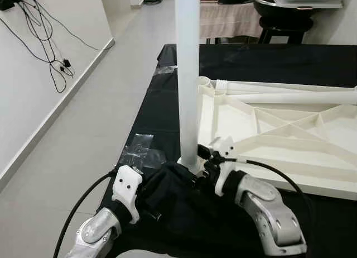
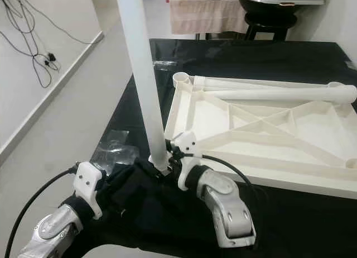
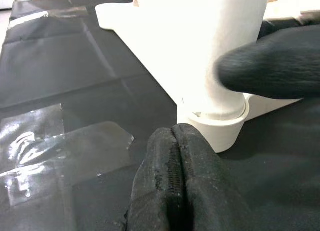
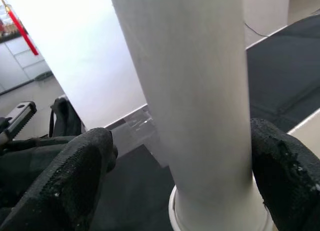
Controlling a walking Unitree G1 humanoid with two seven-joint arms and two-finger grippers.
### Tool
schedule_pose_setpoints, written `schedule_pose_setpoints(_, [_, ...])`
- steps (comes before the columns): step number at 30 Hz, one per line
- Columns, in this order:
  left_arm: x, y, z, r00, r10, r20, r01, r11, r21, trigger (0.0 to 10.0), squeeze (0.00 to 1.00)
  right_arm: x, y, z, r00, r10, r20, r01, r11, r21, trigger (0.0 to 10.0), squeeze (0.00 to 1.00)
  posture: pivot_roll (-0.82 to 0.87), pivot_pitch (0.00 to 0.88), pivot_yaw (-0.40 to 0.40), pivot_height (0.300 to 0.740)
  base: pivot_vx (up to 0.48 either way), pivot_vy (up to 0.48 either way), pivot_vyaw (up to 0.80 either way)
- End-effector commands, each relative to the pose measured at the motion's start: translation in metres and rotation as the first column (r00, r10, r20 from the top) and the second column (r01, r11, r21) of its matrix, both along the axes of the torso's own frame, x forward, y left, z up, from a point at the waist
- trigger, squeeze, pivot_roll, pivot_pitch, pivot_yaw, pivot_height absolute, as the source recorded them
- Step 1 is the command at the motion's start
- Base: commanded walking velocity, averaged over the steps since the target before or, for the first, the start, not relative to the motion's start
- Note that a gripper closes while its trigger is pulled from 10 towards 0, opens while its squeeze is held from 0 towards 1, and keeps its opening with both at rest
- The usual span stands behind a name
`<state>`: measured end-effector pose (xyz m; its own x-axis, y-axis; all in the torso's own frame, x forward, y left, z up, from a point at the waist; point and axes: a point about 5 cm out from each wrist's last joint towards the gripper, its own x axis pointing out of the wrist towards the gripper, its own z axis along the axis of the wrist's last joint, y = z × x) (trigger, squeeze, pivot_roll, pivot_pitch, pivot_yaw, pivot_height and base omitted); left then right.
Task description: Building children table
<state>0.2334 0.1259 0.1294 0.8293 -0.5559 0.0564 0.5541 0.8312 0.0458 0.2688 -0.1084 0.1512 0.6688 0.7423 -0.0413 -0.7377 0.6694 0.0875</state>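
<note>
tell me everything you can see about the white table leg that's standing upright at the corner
The white round table leg looks like smooth matte plastic, a plain tube. It stands upright, its foot seated in a round socket at the near left corner of the upturned white ribbed tabletop, which lies on black sheeting. Its top runs out of view. The right gripper has a black finger on each side of it low down; the left gripper is by its base.

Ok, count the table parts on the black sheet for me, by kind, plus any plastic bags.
Upside-down tabletop: 1
Leg standing in the corner socket: 1
Legs lying loose on the tabletop: 2, as far as I can tell
Clear plastic bags: 0
Total: about 4
</note>
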Motion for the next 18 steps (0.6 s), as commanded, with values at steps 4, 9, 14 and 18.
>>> schedule_pose_setpoints(4, [0.003,0.016,-0.005,0.989,0.145,-0.023,-0.144,0.989,0.041,10.0,0.0,-0.013,-0.017,-0.006,0.995,-0.097,-0.018,0.097,0.995,0.033,10.0,1.0,-0.08,0.145,0.04,0.74,0.0,0.0,0.0])
schedule_pose_setpoints(9, [0.003,0.025,-0.006,0.973,0.232,-0.018,-0.231,0.971,0.058,10.0,0.0,-0.016,-0.026,-0.01,0.959,-0.282,-0.029,0.284,0.957,0.057,10.0,0.0,-0.08,0.143,0.044,0.74,0.0,0.0,0.0])
schedule_pose_setpoints(14, [0.002,0.03,-0.007,0.965,0.264,0.0,-0.263,0.962,0.074,10.0,0.0,-0.014,-0.031,-0.013,0.935,-0.35,-0.051,0.353,0.933,0.062,10.0,0.0,-0.09,0.133,0.057,0.74,0.0,0.0,0.0])
schedule_pose_setpoints(18, [0.003,0.035,-0.012,0.95,0.311,-0.014,-0.308,0.945,0.107,10.0,0.0,-0.011,-0.039,-0.016,0.901,-0.429,-0.06,0.432,0.9,0.061,10.0,0.0,-0.08,0.125,0.052,0.74,0.0,0.24,0.0])
